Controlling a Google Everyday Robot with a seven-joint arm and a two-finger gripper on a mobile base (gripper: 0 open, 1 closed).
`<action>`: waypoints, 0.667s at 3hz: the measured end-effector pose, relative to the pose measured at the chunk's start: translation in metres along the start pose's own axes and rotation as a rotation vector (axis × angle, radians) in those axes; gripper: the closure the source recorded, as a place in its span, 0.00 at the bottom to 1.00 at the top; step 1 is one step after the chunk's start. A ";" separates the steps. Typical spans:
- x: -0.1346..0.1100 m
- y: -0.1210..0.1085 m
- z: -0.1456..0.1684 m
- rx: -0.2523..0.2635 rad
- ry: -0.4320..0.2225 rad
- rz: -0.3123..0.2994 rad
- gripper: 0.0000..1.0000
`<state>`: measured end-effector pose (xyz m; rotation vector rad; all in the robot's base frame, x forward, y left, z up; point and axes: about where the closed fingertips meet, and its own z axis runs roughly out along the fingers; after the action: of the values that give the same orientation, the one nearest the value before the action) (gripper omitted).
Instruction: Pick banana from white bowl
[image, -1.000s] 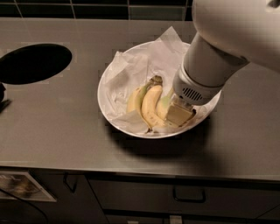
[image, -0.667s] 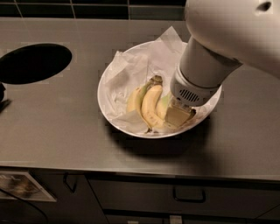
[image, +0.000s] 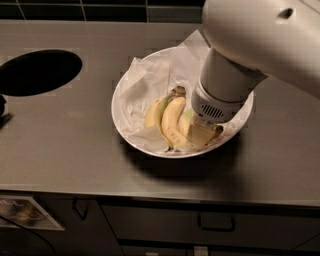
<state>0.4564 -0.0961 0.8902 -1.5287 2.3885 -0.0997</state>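
While the arm (image: 235, 75) reaches down from the right, the gripper (image: 202, 134) sits low in the bowl's (image: 117, 107) right half, over the banana (image: 186, 120), which lies on paper (image: 150, 75) beside a joined pair (image: 169, 120); whether it grips cannot be told

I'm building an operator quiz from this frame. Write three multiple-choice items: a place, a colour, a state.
1. Where is the gripper relative to the bowl? A left of it; B down in it, at the greenish banana; C behind it.
2. The bowl is: A red; B white; C blue.
3. The yellow pair of bananas is: A peeled; B sliced; C whole, unpeeled.
Answers: 1 B, it reaches in among the fruit; 2 B, white rim; 3 C, skins intact.
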 end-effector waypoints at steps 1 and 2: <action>-0.001 0.001 0.008 -0.016 0.013 -0.007 0.42; -0.002 0.002 0.016 -0.046 0.032 -0.014 0.44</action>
<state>0.4603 -0.0919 0.8747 -1.5769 2.4212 -0.0736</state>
